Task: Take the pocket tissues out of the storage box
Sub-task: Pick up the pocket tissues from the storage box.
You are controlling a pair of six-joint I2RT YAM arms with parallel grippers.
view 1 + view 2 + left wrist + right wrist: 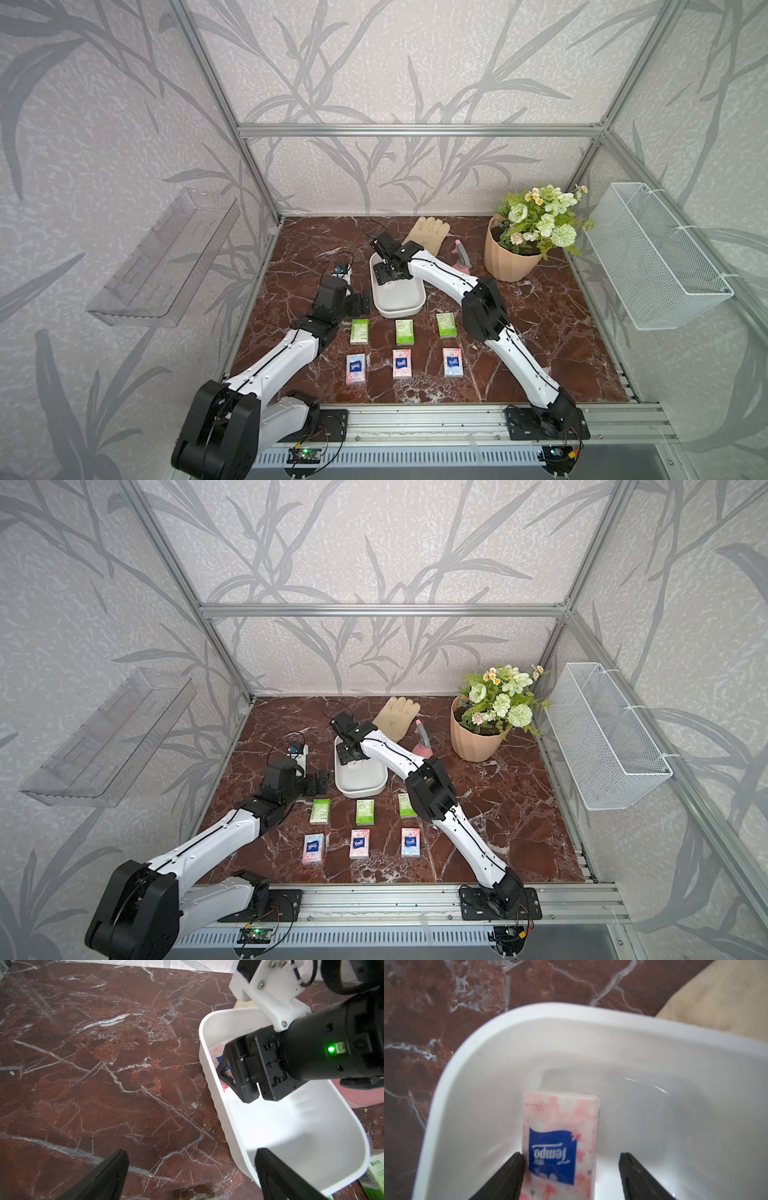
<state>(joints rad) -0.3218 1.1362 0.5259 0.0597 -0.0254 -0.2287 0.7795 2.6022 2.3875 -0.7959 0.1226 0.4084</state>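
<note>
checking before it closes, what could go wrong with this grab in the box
1. The pink pack sits off-centre in the right gripper: one jaw is at its edge and the other stands apart, so closing may shove or twist it instead of pinching it.
2. The left gripper is open and not clamping the storage box, so the box may slide or lift with the pack.

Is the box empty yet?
No, the right wrist view shows a pink pack inside the box, between the open jaws of the right end effector.
</note>
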